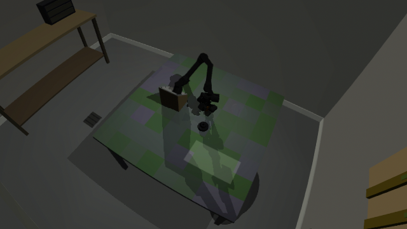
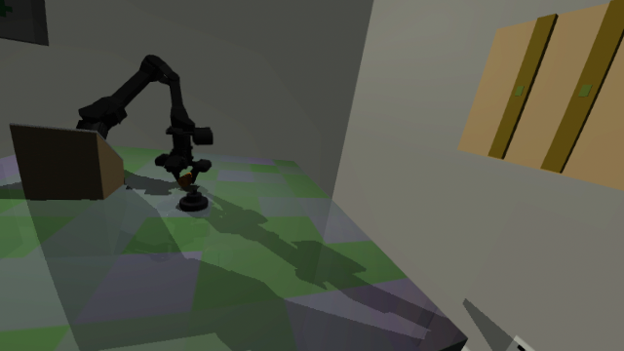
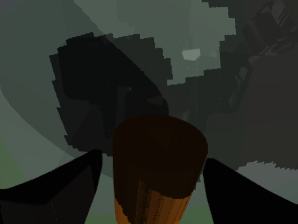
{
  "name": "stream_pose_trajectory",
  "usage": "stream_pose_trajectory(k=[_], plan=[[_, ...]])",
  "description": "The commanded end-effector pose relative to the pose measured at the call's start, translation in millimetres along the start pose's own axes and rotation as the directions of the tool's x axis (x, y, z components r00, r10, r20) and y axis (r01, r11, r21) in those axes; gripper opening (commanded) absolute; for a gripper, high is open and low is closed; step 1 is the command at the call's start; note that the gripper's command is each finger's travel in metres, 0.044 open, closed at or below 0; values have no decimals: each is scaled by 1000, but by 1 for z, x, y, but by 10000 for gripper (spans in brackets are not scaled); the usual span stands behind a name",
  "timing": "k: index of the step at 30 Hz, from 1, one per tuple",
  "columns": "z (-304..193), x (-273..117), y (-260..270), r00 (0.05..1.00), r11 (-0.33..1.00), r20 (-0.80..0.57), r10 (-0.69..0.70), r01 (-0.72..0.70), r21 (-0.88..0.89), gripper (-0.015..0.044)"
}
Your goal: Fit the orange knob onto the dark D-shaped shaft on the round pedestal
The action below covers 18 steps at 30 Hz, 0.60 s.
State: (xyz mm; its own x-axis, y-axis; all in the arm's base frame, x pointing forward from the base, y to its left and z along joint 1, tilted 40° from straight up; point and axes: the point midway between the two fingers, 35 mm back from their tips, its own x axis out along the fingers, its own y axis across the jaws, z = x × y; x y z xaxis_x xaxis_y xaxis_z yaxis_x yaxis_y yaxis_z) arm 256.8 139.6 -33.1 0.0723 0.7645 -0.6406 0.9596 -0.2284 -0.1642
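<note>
orange cylindrical knob [image 1: 207,108] [image 2: 185,179] [image 3: 155,155], well inside all desk [image 1: 117,133] [image 2: 244,278] edges; probably light, stiff; grip mid-sides. gripper [image 1: 208,111] [image 2: 185,183] [image 3: 154,163]: partly open, astride it.

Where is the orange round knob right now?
In the exterior view, the orange cylindrical knob is between the black gripper's fingers, just behind the dark round pedestal.
</note>
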Motion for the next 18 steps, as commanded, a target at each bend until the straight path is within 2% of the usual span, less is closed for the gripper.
stream_pose_trajectory(k=[1,8,18], plan=[[1,1,0,1000,1000,5,2,-2,6,240],[1,1,0,1000,1000,5,2,-2,6,240],[1,1,0,1000,1000,5,2,-2,6,180]])
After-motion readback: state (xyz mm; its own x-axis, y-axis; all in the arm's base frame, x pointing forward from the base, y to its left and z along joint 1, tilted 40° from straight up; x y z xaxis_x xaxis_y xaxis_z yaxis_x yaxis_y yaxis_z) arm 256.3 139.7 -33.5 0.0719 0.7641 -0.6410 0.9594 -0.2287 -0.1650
